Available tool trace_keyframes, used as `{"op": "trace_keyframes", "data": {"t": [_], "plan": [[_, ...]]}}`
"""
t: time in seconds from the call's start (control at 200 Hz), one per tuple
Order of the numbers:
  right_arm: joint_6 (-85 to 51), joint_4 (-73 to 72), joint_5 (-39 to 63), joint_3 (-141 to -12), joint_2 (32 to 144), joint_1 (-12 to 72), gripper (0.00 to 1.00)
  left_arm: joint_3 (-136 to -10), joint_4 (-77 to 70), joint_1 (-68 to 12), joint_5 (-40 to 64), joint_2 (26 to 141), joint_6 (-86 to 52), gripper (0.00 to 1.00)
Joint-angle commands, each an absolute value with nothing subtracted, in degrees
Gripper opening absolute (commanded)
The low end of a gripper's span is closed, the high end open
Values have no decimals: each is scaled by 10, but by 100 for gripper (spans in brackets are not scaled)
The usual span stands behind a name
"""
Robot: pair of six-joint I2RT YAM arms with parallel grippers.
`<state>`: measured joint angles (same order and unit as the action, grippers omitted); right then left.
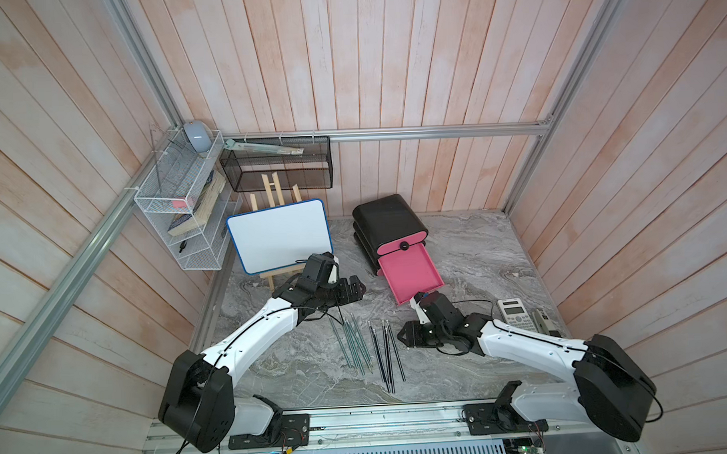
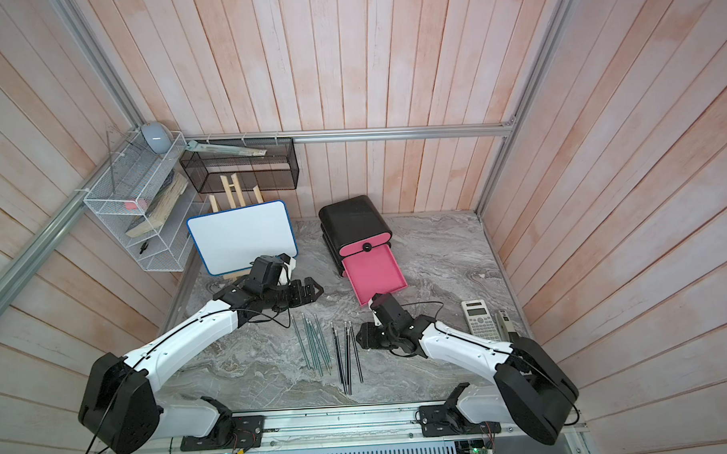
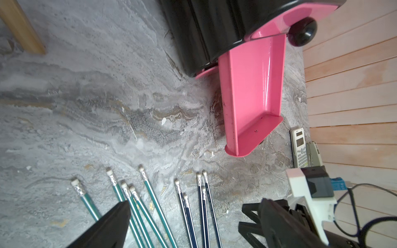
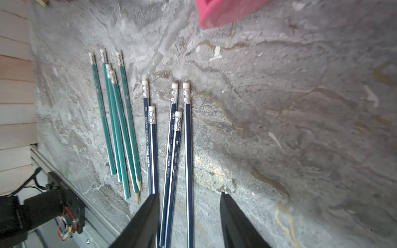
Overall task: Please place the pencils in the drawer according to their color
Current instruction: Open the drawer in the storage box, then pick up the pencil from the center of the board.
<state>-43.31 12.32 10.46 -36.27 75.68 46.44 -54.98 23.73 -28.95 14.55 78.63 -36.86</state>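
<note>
Several teal-green pencils (image 1: 351,345) and several black pencils (image 1: 386,352) lie side by side on the marble table, erasers toward the drawer. The drawer (image 1: 388,223) is a black cabinet; one pink tray (image 1: 413,276) is pulled out and empty, and the tray above it is shut. My right gripper (image 4: 190,194) is low over the black pencils, jaws open, with three black pencils (image 4: 171,150) running between its fingers. My left gripper (image 1: 355,291) hangs open above the table left of the tray, holding nothing; below it the left wrist view shows both pencil groups.
A whiteboard on a wooden easel (image 1: 281,235) stands behind the left arm. A calculator (image 1: 512,312) and a stapler (image 1: 542,319) lie at the right wall. A white wire rack (image 1: 182,209) and black mesh basket (image 1: 276,164) hang at the back left.
</note>
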Motion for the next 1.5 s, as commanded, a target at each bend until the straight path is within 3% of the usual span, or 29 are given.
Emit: {"op": "trace_keyframes", "data": {"t": [0.0, 0.24, 0.91, 1.495], "plan": [[-413, 183, 37, -403, 791, 498, 49, -537, 202, -292, 146, 771, -390, 100], [-390, 229, -2, -457, 855, 547, 45, -527, 193, -292, 140, 762, -394, 100], [-364, 271, -33, -495, 924, 584, 37, -520, 178, -291, 141, 752, -393, 100], [-358, 301, -69, -502, 987, 610, 16, -520, 176, -290, 141, 752, -393, 100]]}}
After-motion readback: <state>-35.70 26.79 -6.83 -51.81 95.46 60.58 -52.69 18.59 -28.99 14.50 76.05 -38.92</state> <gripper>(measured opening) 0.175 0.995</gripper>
